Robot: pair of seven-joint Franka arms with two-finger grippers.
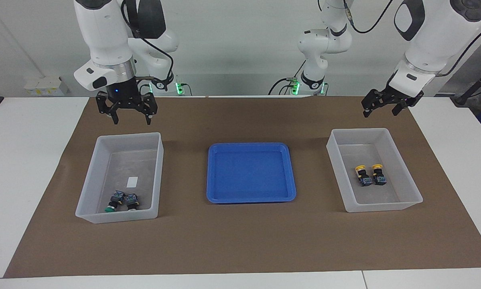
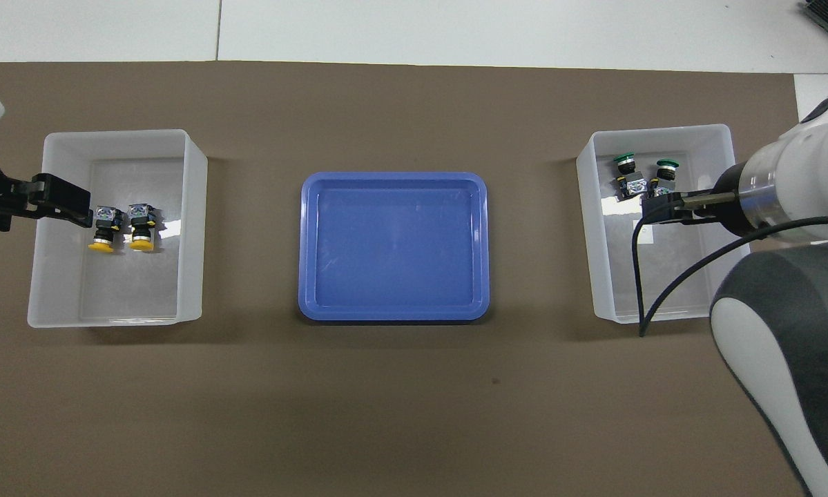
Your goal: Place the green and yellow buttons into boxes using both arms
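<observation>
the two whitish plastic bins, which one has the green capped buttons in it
The translucent whitish bin at the right arm's end of the table holds both green-capped buttons. The matching bin at the left arm's end holds the two yellow-capped ones.

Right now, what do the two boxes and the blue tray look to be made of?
Boxes: probably thin frosted plastic; the walls are translucent, so the brown mat shows through. Blue tray: likely moulded plastic, smooth and slightly glossy, with rounded corners, a raised rim and faint reflections.
</observation>
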